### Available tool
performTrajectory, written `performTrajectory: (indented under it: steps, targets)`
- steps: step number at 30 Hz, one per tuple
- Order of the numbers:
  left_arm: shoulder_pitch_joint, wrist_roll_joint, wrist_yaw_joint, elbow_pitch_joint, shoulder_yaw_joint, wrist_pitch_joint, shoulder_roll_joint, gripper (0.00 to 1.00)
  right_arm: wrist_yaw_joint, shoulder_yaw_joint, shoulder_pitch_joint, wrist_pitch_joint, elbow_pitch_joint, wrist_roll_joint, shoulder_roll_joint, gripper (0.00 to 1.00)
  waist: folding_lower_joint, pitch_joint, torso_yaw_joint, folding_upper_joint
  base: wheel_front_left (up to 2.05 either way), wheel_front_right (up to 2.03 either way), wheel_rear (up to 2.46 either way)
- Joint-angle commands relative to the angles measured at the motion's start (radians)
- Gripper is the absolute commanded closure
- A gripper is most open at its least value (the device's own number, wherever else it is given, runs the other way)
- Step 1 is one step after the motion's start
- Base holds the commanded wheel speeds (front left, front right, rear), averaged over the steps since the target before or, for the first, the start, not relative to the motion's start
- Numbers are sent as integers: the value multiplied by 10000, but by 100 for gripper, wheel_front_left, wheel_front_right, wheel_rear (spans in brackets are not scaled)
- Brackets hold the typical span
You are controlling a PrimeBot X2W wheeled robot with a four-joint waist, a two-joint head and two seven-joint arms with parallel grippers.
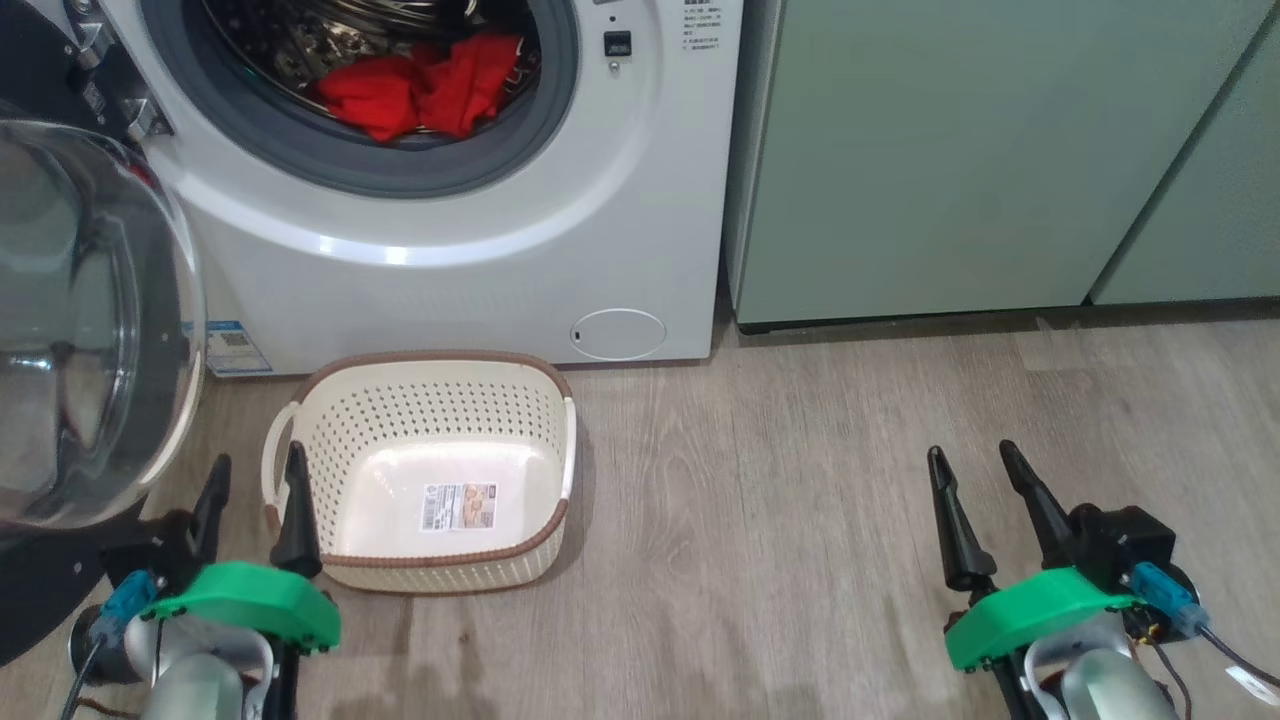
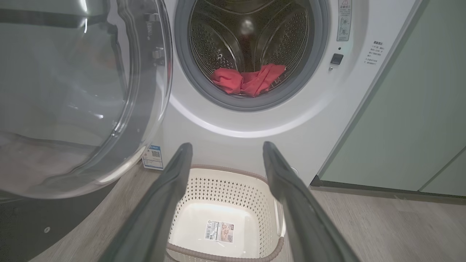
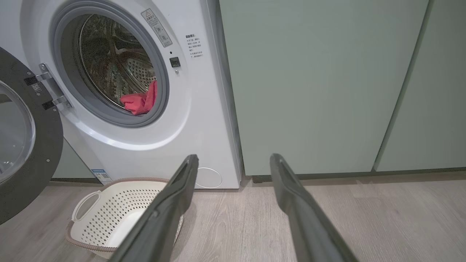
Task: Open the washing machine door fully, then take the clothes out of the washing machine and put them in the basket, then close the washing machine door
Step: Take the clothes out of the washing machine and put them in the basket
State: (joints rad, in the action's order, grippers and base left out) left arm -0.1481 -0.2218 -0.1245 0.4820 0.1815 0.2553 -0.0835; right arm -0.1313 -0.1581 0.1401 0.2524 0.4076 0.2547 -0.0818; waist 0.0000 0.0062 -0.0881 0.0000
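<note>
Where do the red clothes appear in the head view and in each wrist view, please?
Head view: the clothes lie top centre-left, inside the washing machine.
Left wrist view: the clothes sit upper centre.
Right wrist view: the clothes sit left of centre, upper half.
Shared landmark: the basket, below the clothes in every view.

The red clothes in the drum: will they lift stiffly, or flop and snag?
Probably floppy: the clothes lie crumpled in soft folds. Likely light, since it's a small, thin-looking heap. A dangling end might drag over the grey rubber ring on the way out.
</note>
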Motion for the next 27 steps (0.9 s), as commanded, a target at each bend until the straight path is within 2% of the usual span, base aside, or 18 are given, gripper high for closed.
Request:
performTrajectory:
  steps: [1, 19, 27]
  targets:
    - [-499, -53, -61, -222, 244, 65, -276, 0, 6, -205, 148, 93, -270, -66, 3, 0, 0, 10, 12, 0, 124, -124, 0]
    - [-619, 22, -61, -185, 26, 65, -297, 0, 6, -214, 216, 93, -285, -69, 2, 0, 0, 100, 81, 0, 194, -194, 0]
    - [-539, 299, -61, -51, 176, 65, -183, 0, 6, -240, 213, 93, -285, -59, 0, 0, 0, 96, 99, 0, 106, -106, 0]
